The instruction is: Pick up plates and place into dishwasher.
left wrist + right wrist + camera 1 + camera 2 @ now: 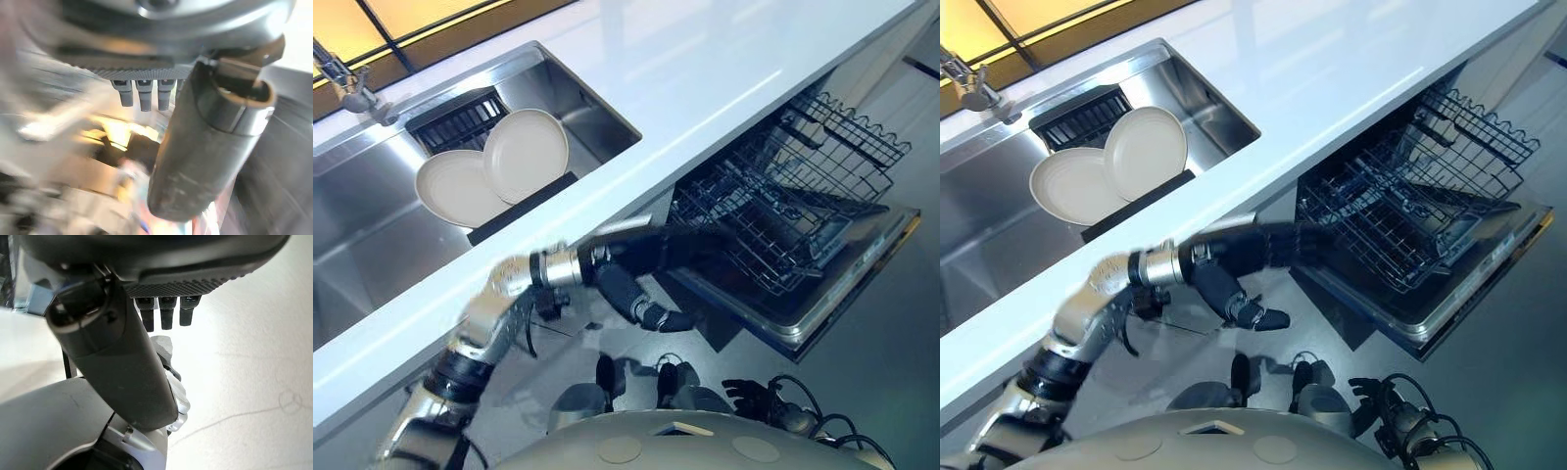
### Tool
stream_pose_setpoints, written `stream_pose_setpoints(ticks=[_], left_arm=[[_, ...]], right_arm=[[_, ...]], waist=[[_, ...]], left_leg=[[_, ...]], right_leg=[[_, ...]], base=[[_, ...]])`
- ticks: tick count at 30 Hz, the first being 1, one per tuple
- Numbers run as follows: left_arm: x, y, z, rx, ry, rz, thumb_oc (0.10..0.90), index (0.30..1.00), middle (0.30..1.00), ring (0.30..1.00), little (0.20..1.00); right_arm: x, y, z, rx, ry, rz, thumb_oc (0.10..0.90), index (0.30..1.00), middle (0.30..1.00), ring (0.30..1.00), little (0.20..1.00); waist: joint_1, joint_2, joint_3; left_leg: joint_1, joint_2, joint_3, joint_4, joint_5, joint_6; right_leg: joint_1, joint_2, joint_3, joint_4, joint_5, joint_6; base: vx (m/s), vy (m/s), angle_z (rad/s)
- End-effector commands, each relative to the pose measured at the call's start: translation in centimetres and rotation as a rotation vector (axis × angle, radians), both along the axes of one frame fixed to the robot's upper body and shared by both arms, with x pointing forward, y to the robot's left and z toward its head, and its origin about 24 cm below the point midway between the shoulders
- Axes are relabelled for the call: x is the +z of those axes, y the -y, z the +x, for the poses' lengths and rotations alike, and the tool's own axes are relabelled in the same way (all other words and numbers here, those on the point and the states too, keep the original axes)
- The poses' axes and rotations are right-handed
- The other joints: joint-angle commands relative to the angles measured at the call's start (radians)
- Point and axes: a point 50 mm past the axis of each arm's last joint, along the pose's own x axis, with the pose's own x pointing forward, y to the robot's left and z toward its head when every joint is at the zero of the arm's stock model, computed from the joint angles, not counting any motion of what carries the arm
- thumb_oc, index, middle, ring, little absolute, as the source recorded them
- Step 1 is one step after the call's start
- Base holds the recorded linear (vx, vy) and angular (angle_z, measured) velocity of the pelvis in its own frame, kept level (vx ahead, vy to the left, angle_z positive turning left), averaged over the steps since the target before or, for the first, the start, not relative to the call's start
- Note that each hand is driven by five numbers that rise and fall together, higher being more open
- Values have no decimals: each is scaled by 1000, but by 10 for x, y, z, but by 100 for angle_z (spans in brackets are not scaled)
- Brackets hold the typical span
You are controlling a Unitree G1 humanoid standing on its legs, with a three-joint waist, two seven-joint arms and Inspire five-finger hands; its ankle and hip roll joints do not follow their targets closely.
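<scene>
Plates [494, 166] lean in the sink [372, 225], none yet in the open dishwasher rack [793, 196] beside it, while the left hand [646, 264], fingers relaxed and empty, is held out level, higher than the counter.

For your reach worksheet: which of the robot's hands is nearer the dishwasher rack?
Left. The left hand is held out level above counter height, near the rack; the right hand hangs low, further from it.

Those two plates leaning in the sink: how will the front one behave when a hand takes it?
The front plate looks rigid and glossy, so probably slippery and breakable. It leans on the rear plate against the dark rack, so lifting it may let either one slide or tip. The left hand is held out open, above counter height.
</scene>
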Motion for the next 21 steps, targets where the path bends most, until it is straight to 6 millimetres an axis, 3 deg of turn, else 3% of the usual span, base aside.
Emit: stream_pose_setpoints(ticks=[1, 3, 6, 8, 11, 13, 16, 17, 21], left_arm=[[59, 13, 15, -36, -125, -480, 800, 900, 900, 900, 900], [67, -8, 30, 179, -101, -625, 800, 900, 900, 900, 900], [68, -30, 43, 366, -175, -743, 800, 900, 900, 900, 900], [61, -61, 54, 614, -174, -825, 800, 900, 900, 900, 900], [64, -108, 51, 991, -12, -842, 800, 900, 900, 900, 900], [71, -134, 44, 1292, 215, -699, 800, 900, 900, 900, 900], [87, -150, 37, 1632, 542, -411, 800, 900, 900, 900, 900], [91, -152, 39, 1739, 679, -236, 800, 900, 900, 900, 900], [105, -172, 44, 1884, 848, 44, 800, 900, 900, 900, 900]], right_arm=[[-1, -35, 31, -3, 128, 110, 800, 900, 900, 900, 900], [-3, -40, 27, -10, 115, 116, 800, 900, 900, 900, 900], [-5, -42, 21, -20, 95, 114, 800, 900, 900, 900, 900], [-7, -40, 13, -15, 66, 98, 800, 900, 900, 900, 900], [-8, -37, 4, -34, 48, 88, 800, 900, 900, 900, 900], [-8, -34, 0, -41, 41, 87, 800, 900, 900, 900, 900], [-8, -29, -6, -27, 26, 71, 800, 900, 900, 900, 900], [-7, -25, -7, -10, 18, 53, 800, 900, 900, 900, 900], [-3, -8, -4, -23, 8, 11, 800, 900, 900, 900, 900]], waist=[[-31, 12, -98], [-39, 7, -101], [-43, 2, -104], [-42, -2, -106], [-37, -8, -111], [-35, -11, -115], [-37, -15, -111], [-37, -21, -104], [-13, -16, -79]], left_leg=[[6, -61, 39, 2, -118, 66], [14, -60, 38, 2, -117, 63], [22, -61, 34, 2, -115, 60], [25, -60, 30, 2, -108, 57], [25, -59, 24, 2, -102, 50], [23, -56, 29, 3, -99, 41], [6, -55, 42, 79, -116, 29], [-25, -58, 34, 145, -135, 22], [-77, -47, -1, 158, -106, 12]], right_leg=[[-67, 27, 34, 190, -116, 68], [-56, 32, 41, 189, -122, 64], [-50, 38, 46, 197, -132, 58], [-44, 42, 45, 198, -139, 51], [-39, 46, 40, 201, -151, 42], [-37, 50, 33, 203, -164, 34], [-43, 46, 32, 218, -189, 15], [-51, 41, 40, 234, -193, 6], [-48, 50, 62, 255, -197, -2]], base=[[83, -91, -15], [77, -83, -20], [67, -63, -17], [61, -50, -6], [56, -42, -3], [81, -36, -2], [75, 20, 8], [78, 62, 13], [139, 123, 12]])
